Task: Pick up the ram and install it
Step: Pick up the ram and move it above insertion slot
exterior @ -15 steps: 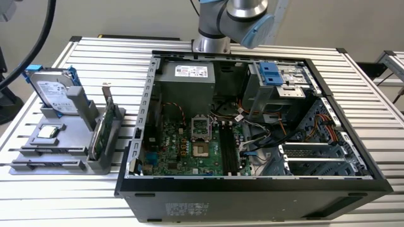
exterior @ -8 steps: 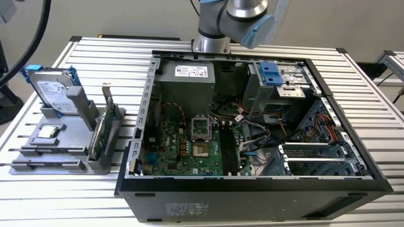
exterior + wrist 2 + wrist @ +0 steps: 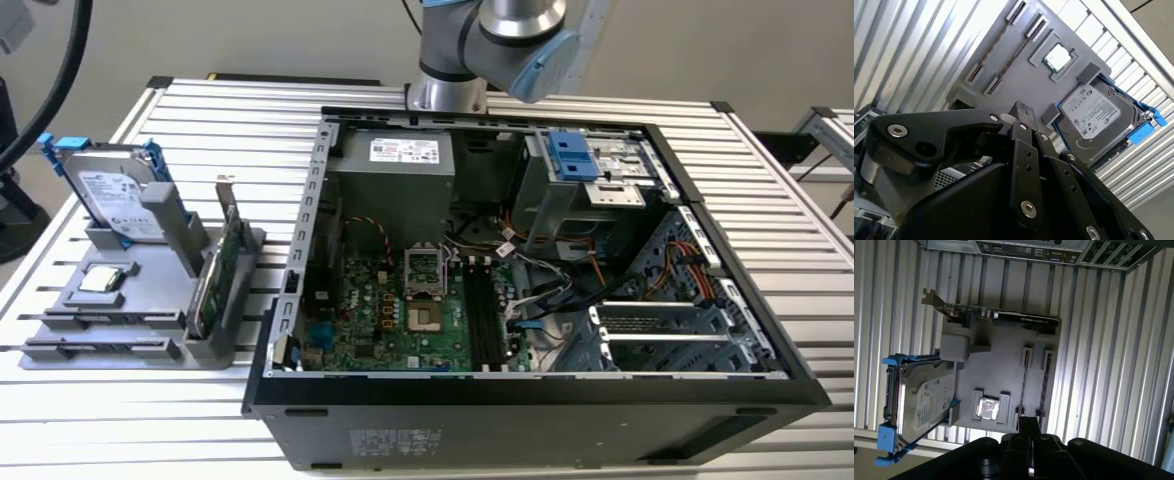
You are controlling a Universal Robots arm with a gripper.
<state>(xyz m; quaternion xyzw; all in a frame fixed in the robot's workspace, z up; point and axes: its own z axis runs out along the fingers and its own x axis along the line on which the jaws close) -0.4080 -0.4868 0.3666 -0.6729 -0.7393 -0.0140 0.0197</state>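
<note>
Silver-grey robot arm (image 3: 483, 40) hangs high, its black gripper (image 3: 1028, 426) pointing down, fingers pressed together on nothing. Well below it, the thin dark ram stick (image 3: 1024, 382) stands on edge in a grey plastic holder (image 3: 999, 365), near a silver hard drive (image 3: 929, 395) and a green card (image 3: 1004, 315).

The gripper (image 3: 1021, 113) is black, the drive rails (image 3: 1144, 131) blue.

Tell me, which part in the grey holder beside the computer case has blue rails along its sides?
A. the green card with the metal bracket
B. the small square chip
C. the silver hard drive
C: in the exterior view the silver hard drive stands in the grey holder with blue rails on both sides. The green card and the square chip have none.
</note>
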